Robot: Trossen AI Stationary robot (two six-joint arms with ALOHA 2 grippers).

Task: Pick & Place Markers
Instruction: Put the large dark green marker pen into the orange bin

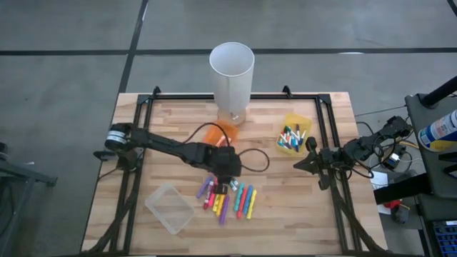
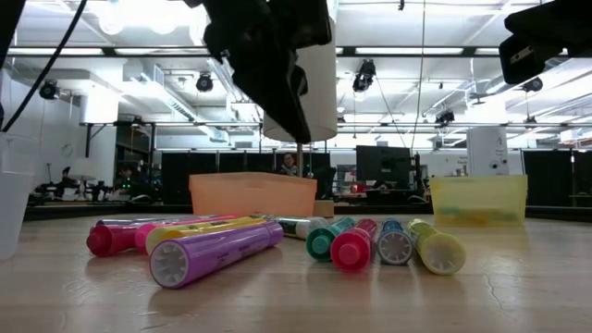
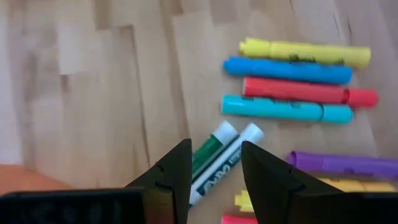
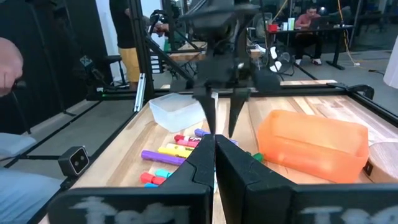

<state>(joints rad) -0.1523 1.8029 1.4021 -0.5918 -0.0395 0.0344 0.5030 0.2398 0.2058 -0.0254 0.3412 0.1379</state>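
Over the loose markers (image 1: 227, 198) mid-table I've got the left gripper (image 3: 214, 163), fingers spread and empty. The white-capped green marker (image 3: 211, 147) lies directly below the gap, its long axis running roughly along the slot, not across. Right gripper (image 4: 215, 151) is pressed together, parked well right. Print on the barrels isn't legible.

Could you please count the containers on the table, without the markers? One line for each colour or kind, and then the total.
Orange bin: 1
Yellow bin: 1
Clear bin: 1
Tall white cylinder: 1
Total: 4
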